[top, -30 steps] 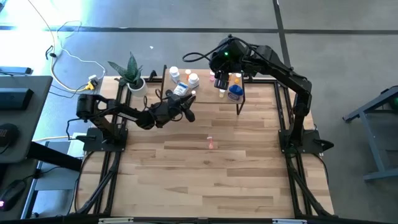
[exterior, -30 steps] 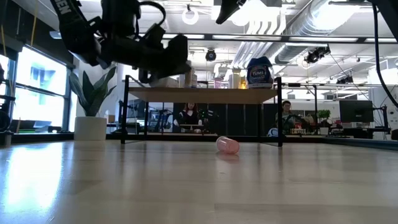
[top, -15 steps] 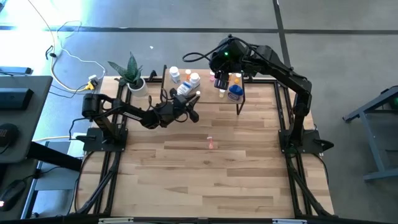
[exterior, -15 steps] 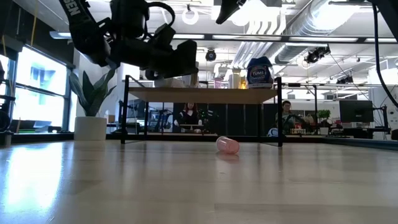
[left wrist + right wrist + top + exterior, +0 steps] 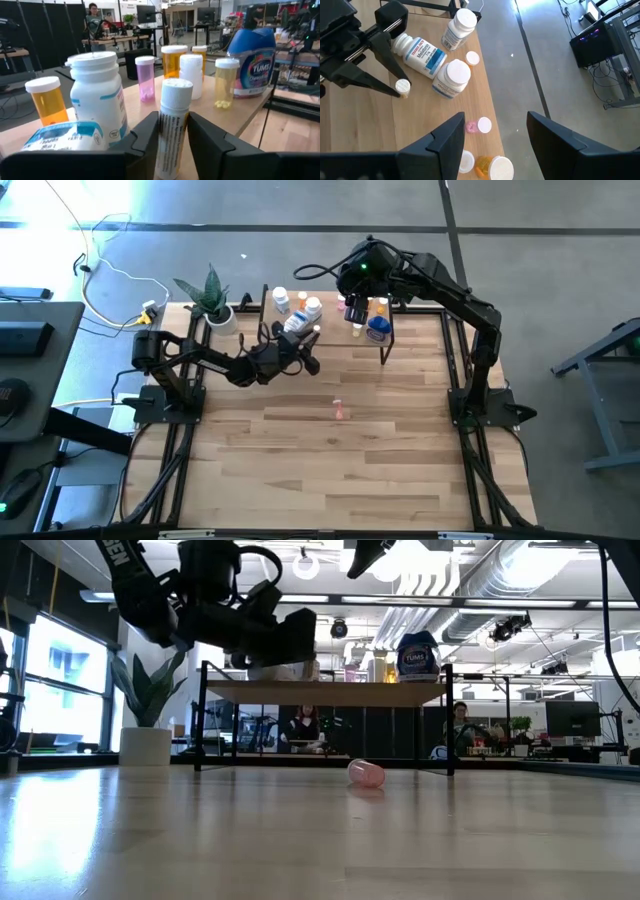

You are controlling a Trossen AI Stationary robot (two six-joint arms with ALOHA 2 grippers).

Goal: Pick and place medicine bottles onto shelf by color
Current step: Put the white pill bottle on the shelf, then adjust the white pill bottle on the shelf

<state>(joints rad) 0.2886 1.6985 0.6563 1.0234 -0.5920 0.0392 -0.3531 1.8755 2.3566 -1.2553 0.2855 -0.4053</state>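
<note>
On the bench (image 5: 300, 470), nearest the low camera, a pink bottle (image 5: 366, 773) is seen lying on its side, well in front of the shelf (image 5: 325, 691) and apart from both arms. At the shelf's front edge the left pincer (image 5: 175, 131) is reached in, and a slim white vial (image 5: 171, 127) is seen standing upright on the board between its two fingers (image 5: 149, 134); whether the vial is clamped or only just let go cannot be told, as the fingers sit close on either side. Just beside the vial, on the shelf, a white bottle with a blue label (image 5: 62, 137) is laid on its side, and a taller white bottle (image 5: 97, 97) is stood upright next to it. Farther back on the shelf an amber bottle (image 5: 46, 99), a pink vial (image 5: 145, 77), a white bottle (image 5: 190, 76), a pale yellow vial (image 5: 225, 82) and another amber bottle (image 5: 172, 61) are stood upright, with a squat blue bottle (image 5: 252, 62) at the shelf's far end. Above that end of the shelf the right pincer (image 5: 492, 135) is held in the air with its fingers spread and nothing between them. Beside the shelf's other end a potted plant (image 5: 211, 298) is set on the bench. Beyond the shelf, a seated person (image 5: 303, 726) can be made out in the room.
</note>
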